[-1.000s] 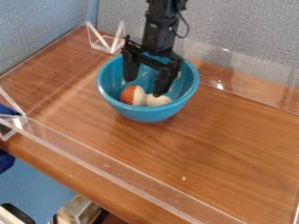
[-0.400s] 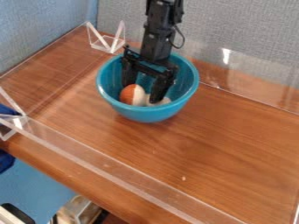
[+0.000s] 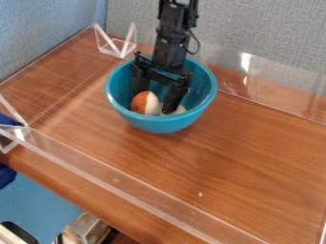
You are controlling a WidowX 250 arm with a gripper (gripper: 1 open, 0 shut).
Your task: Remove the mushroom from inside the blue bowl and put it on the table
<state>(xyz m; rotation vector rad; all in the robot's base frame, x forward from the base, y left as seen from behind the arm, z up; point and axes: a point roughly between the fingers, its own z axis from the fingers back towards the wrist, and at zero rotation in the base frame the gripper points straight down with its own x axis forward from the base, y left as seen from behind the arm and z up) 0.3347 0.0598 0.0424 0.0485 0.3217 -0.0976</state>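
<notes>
While the mushroom [image 3: 151,102] lies inside the blue bowl [image 3: 122,105], the claw [image 3: 160,88] hangs spread wide over it

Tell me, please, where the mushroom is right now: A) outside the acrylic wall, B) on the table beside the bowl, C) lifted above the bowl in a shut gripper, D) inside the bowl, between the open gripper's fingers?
D: the mushroom lies inside the bowl, with the open gripper lowered around it.

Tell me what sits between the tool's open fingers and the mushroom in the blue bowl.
Nothing. In the camera view the open tool hangs inside the blue bowl, its fingers straddling the mushroom, with no other object between them. Contact cannot be told.
</notes>
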